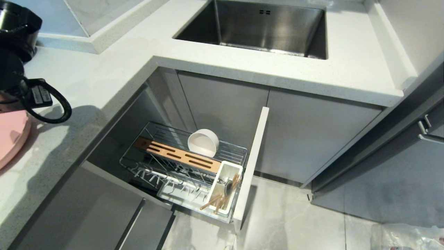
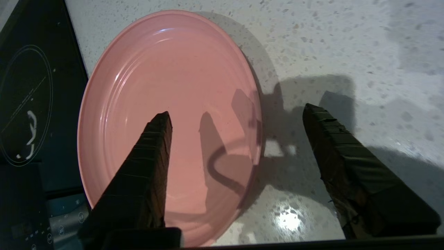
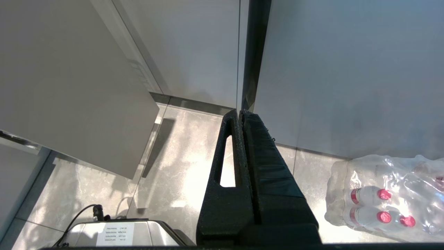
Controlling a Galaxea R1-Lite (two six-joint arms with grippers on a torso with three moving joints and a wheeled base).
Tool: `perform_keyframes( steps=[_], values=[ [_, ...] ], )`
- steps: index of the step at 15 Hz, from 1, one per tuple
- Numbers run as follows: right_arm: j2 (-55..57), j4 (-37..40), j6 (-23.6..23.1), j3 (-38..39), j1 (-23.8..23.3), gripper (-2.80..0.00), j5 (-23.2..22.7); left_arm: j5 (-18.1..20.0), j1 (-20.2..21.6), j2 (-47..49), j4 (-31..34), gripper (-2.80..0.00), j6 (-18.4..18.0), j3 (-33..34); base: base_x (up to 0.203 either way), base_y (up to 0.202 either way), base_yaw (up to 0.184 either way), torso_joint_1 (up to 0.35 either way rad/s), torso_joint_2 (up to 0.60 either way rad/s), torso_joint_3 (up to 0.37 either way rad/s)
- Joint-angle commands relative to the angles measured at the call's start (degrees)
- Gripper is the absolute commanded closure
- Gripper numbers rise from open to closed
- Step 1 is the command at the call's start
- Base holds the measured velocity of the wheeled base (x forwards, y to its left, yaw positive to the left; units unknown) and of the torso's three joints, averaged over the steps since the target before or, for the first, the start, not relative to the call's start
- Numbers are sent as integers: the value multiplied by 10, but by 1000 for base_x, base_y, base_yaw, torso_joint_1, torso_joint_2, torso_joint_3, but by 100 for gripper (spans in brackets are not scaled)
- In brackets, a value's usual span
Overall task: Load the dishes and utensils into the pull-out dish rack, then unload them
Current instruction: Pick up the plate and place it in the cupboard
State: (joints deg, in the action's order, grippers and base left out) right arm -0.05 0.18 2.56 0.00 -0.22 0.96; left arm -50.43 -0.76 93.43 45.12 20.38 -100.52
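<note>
Pink plate (image 2: pixel 166 114) lies flat on the counter beneath the left claw (image 2: pixel 236 114), fingers apart, holding nothing.

Plate (image 1: pixel 12 137) running off head view's left edge; spoon (image 1: pixel 229 186) bowl hiding inside cup (image 1: pixel 227 180); bottle pack (image 3: pixel 388 198) cropping off frame

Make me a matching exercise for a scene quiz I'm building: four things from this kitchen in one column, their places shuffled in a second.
Things:
1. pink plate
2. cream-white bowl
3. chopsticks
4. pack of water bottles

Places:
A. in the white utensil cup of the pull-out dish rack
B. on the floor
C. flat on the speckled countertop
D. on edge in the rack's wire basket

Pairs: 1-C, 2-D, 3-A, 4-B
</note>
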Motion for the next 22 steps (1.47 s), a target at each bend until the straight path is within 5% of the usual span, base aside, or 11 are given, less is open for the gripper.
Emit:
perform_keyframes(
  steps=[1, 16, 22],
  values=[
    [0, 0, 1, 1, 0, 0, 0, -3, 11, 18, 2, -280, 1, -1, 0, 0, 0, 0, 0, 0],
    [0, 0, 0, 1, 0, 0, 0, 2, 48, 60, 37, -280, 0, -15, 0, 0, 0, 0, 0, 0],
    [0, 0, 0, 1, 0, 0, 0, 100, 36, 40, 32, -280, 83, 26, 0, 0, 0, 0, 0, 0]
  ],
)
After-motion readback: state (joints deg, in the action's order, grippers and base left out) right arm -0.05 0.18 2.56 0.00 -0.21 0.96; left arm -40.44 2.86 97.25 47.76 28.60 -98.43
